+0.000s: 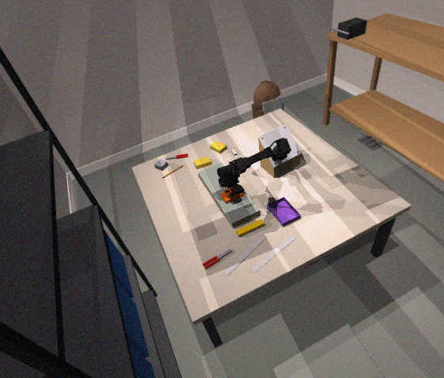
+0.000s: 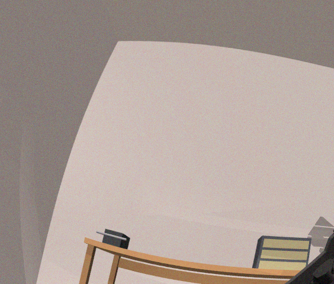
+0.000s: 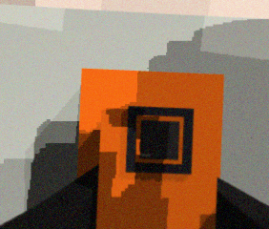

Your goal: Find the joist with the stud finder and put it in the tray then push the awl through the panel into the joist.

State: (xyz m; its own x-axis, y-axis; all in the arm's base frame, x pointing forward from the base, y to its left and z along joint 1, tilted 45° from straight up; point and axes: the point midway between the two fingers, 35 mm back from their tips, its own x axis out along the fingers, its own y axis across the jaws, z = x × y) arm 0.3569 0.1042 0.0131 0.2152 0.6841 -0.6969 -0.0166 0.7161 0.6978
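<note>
The orange stud finder [image 1: 226,197] [image 3: 196,95] is held in my gripper [image 1: 232,195] [image 3: 149,175], which is shut on it. The square indicator window [image 3: 159,139] on its top is dark in the wrist view. It is over the grey-green floor panel [image 1: 209,178] [image 3: 25,72], near the middle of its length; whether it touches the panel I cannot tell. The purple tray [image 1: 283,211] lies beside the panel and nothing is seen in it. A red-handled tool with a grey shaft [image 1: 176,156] lies at the far left; I cannot tell if it is the awl. The joist is hidden.
A yellow bar [image 1: 249,227] lies at the panel's near end. Red-handled pliers [image 1: 216,259] and two pale strips [image 1: 245,254] [image 1: 273,253] lie nearer. Two yellow blocks [image 1: 202,162] [image 1: 217,146], a grey block [image 1: 160,164] and a thin orange stick [image 1: 172,171] lie beyond. A white-faced box [image 1: 268,136] stands by the arm.
</note>
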